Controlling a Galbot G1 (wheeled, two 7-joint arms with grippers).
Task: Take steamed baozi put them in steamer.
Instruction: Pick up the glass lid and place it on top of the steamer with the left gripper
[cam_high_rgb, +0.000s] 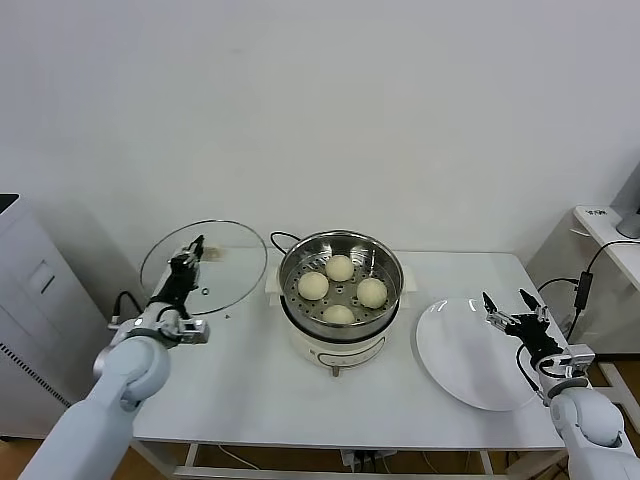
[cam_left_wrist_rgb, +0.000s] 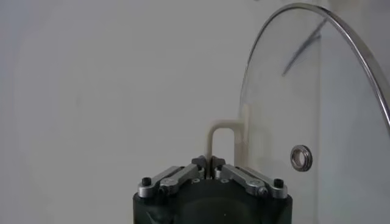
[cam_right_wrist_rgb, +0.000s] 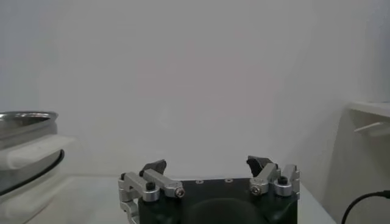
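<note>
Several steamed baozi (cam_high_rgb: 339, 267) lie in the steamer (cam_high_rgb: 390, 262), a shiny steel basket on a white cooker base at the table's middle. To its left, my left gripper (cam_high_rgb: 192, 250) is shut on the cream handle (cam_left_wrist_rgb: 220, 131) of the glass lid (cam_high_rgb: 230, 262), which is tilted up beside the steamer. In the left wrist view the left gripper (cam_left_wrist_rgb: 209, 163) pinches the thin handle loop. My right gripper (cam_high_rgb: 513, 308) stands open and empty over the right edge of the white plate (cam_high_rgb: 460, 350). The right wrist view shows the right gripper (cam_right_wrist_rgb: 210, 165) with its jaws wide apart.
A black power cord (cam_high_rgb: 283, 238) runs behind the steamer. The steamer's rim (cam_right_wrist_rgb: 24, 117) and white base show at the side of the right wrist view. A grey cabinet (cam_high_rgb: 25, 310) stands left of the table, and a white shelf (cam_high_rgb: 605, 225) with cables stands to the right.
</note>
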